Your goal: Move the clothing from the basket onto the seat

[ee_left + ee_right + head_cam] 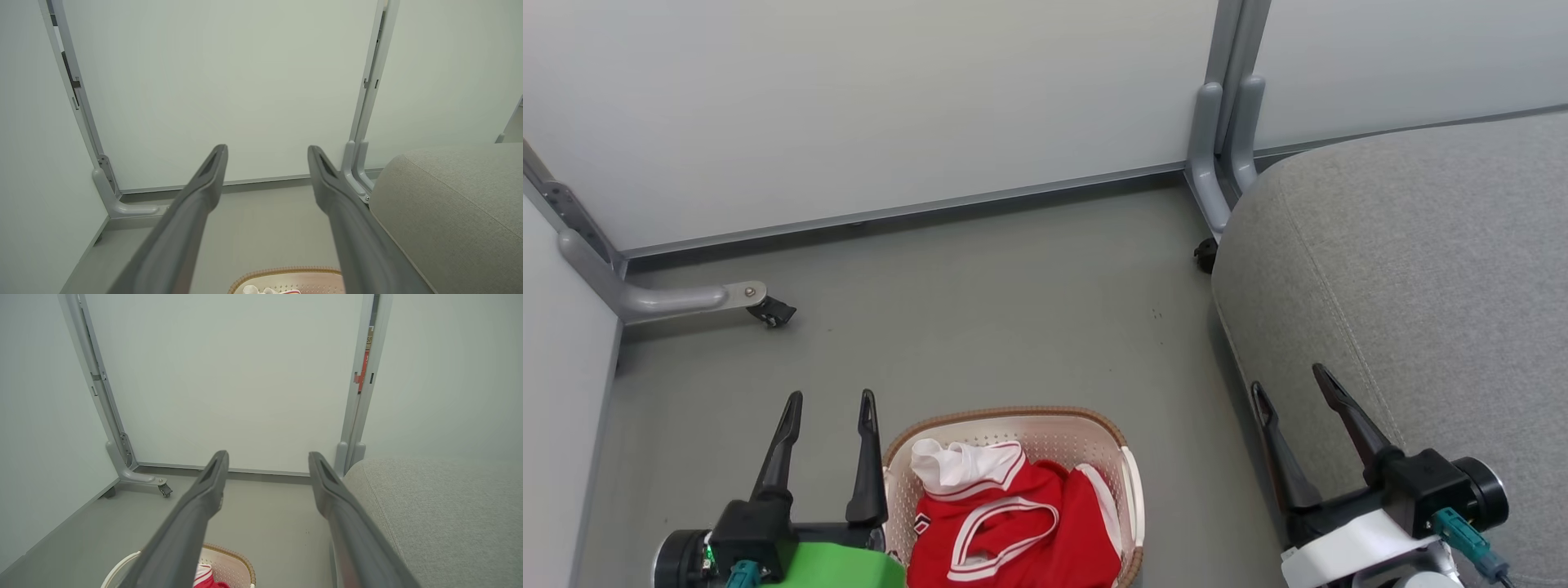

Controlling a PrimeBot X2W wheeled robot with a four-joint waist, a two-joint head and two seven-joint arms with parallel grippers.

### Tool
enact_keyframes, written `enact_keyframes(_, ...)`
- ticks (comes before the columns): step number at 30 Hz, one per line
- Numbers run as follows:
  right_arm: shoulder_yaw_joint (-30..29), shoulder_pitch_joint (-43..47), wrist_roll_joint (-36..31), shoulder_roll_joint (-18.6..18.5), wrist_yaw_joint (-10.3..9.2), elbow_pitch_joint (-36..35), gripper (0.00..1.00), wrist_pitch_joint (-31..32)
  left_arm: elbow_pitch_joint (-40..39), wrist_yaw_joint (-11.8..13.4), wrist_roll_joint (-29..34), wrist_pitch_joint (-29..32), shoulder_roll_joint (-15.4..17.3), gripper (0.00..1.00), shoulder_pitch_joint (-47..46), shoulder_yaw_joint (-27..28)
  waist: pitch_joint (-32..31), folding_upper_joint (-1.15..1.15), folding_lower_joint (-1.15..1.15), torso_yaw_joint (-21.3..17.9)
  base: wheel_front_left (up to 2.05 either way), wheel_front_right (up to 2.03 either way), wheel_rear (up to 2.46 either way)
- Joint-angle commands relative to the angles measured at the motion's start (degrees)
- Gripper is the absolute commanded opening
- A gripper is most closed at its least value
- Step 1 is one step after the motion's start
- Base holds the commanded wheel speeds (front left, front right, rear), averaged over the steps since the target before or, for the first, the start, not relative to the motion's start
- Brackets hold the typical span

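The red clothing (pixel 1021 523) with white stripe trim lies bunched in the cream basket (pixel 1045 429), which stands on the floor at the bottom middle of the head view. Its brown rim (pixel 286 271) peeks in at the bottom of the left wrist view, and the basket (pixel 229 565) with a scrap of red shows in the right wrist view. The grey seat (pixel 1413 302) fills the right side. My left gripper (pixel 831 402) is open just left of the basket. My right gripper (pixel 1290 384) is open at the seat's left edge, right of the basket.
White partition panels (pixel 890 106) close off the back and left. Their grey feet on castors (pixel 768 310) stand on the floor at left and at the seat's far corner (pixel 1205 253). Bare grey floor (pixel 1013 310) lies between basket and panels.
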Motion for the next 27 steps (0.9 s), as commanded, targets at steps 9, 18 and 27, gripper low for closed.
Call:
enact_keyframes(9,0.82,1.41,-3.75,-0.33,0.00,-0.92,1.00,-1.12,-1.21,0.55,4.50,-1.06,0.17,1.00,1.17,-0.14,-0.56,0.00,0.00,0.14,0.00,0.00,0.00)
enact_keyframes(18,0.98,1.51,-3.75,-0.32,-0.01,-0.80,1.00,-1.12,-1.26,0.48,4.64,-1.00,0.17,1.00,1.27,-0.15,-0.90,0.00,0.00,-0.02,0.00,0.00,0.00)
enact_keyframes(27,0.96,1.82,-3.73,-0.33,0.00,-0.78,1.00,-1.12,-0.78,0.28,4.60,-1.00,0.17,1.00,1.44,-0.57,-0.81,0.00,0.00,-0.05,0.00,0.00,0.00)
